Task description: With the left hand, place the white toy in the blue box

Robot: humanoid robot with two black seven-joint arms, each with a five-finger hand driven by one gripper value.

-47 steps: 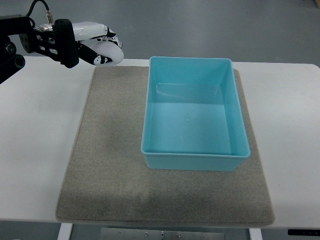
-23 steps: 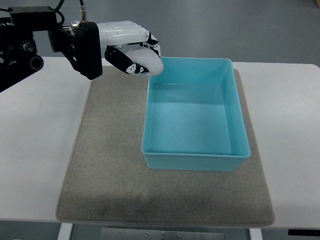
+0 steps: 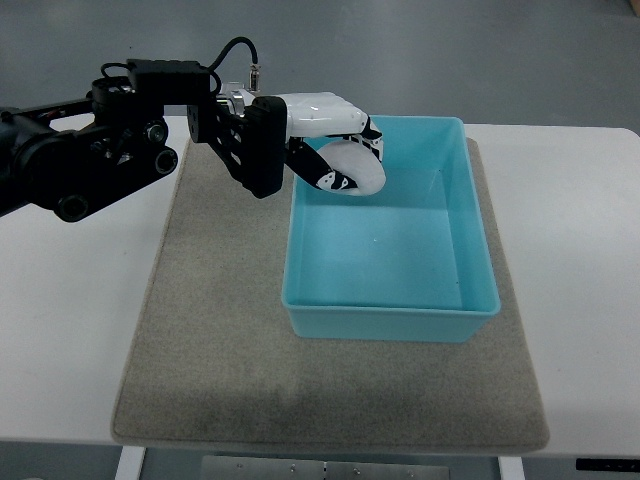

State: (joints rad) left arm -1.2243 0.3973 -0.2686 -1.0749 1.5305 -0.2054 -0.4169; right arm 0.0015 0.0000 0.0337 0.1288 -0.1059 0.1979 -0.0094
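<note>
The left hand [image 3: 325,135], fingers clenched around the rounded white toy [image 3: 355,170], is now crossing the rim of the blue plastic box [image 3: 390,320]; release is nearing.

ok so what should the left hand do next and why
Probably carry on a little further right, then open. The left hand grips the white toy above the blue box's far-left corner, close to the rim; the box floor is empty, so releasing nearer the middle looks safer.

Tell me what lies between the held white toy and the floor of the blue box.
Nothing: in the top view the box floor under the toy in the left hand is bare.
</note>
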